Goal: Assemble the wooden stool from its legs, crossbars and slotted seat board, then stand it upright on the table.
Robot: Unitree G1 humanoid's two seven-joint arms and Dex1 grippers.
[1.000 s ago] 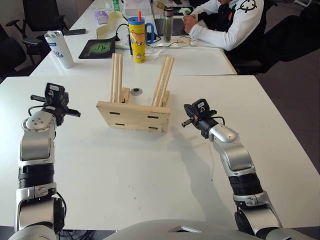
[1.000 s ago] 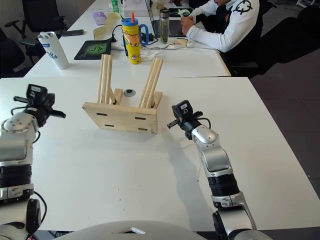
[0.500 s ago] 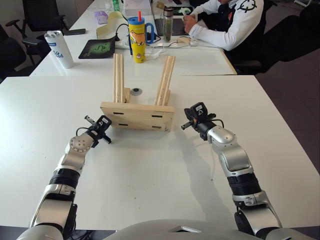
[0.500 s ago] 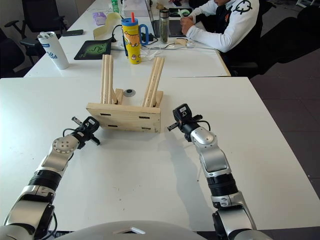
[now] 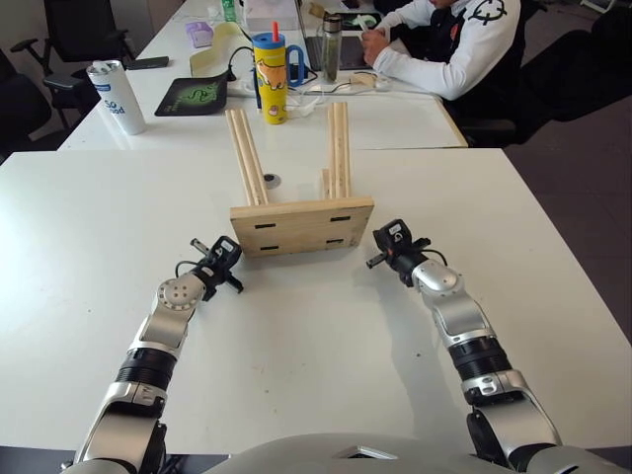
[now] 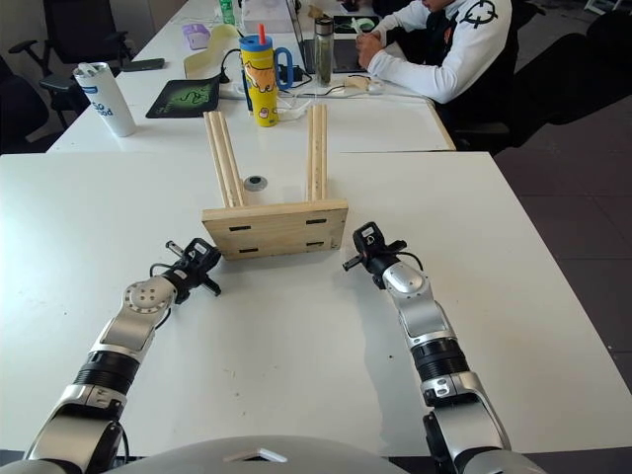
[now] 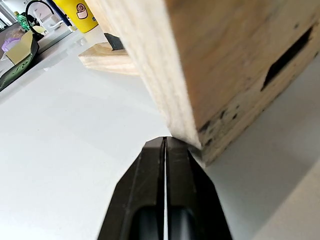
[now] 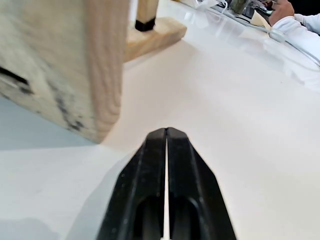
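Item: wooden stool (image 5: 301,197), assembled, lying on its side on the white table (image 5: 296,355).
- Seat board (image 5: 301,225): stands on its long edge. Its flat face, with four dark slots, is turned toward the robot.
- Legs (image 5: 339,148): two pairs, running from the back of the seat board toward the far side of the table. The left pair splays outward and the right pair runs nearly straight.
- Crossbar (image 7: 107,55): a short piece behind the seat board, low on the table, with a black band where a leg meets it.
- Left gripper (image 7: 165,142): fingers pressed together with nothing between them. It sits at the seat board's lower left corner, and the tip appears to touch the wood, though the contact is hard to confirm.
- Right gripper (image 8: 166,132): fingers likewise closed on nothing. It sits just beside the seat board's right end, with a strip of bare table between it and the wood.

Also present:
- Round dark disc (image 5: 269,180): behind the seat board, between the leg pairs.
- Yellow cup (image 5: 270,77): well beyond the seat board, past the leg tips.
- Black mat (image 5: 193,94): beyond the seat board and to its left.
- White tumbler (image 5: 117,97): farther left again.
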